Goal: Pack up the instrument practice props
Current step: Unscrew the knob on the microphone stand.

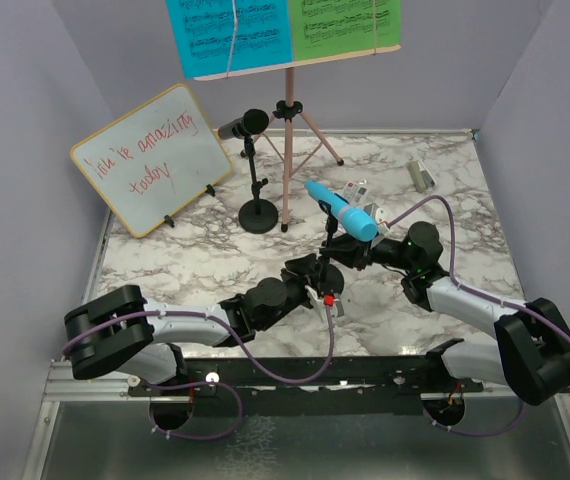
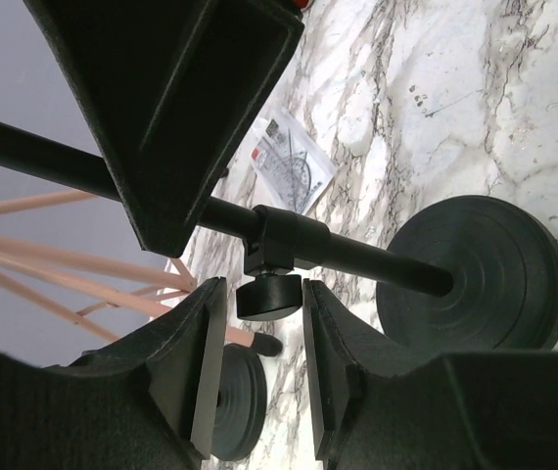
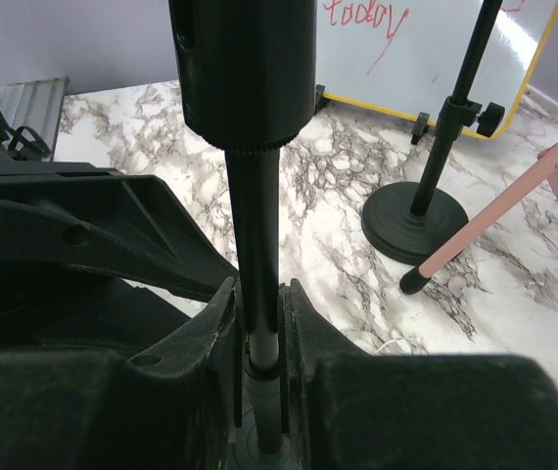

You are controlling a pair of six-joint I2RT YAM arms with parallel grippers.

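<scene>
Blue microphone (image 1: 345, 212) in near holder (image 2: 485, 269), black microphone (image 1: 244, 124) in far holder (image 1: 258, 214)

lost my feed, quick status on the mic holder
Right gripper shut on pole of near mic holder. Left gripper open, straddling its knob. Blue microphone mounted on top. Pink tripod close behind.

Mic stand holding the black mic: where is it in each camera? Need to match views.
Top external: mic stand left of centre, between the whiteboard and the pink tripod.
Left wrist: only part of its round base shows, bottom, left of centre.
Right wrist: base and pole right of centre.
Shared landmark: the pink tripod leg with a black-tipped foot beside that base.
</scene>
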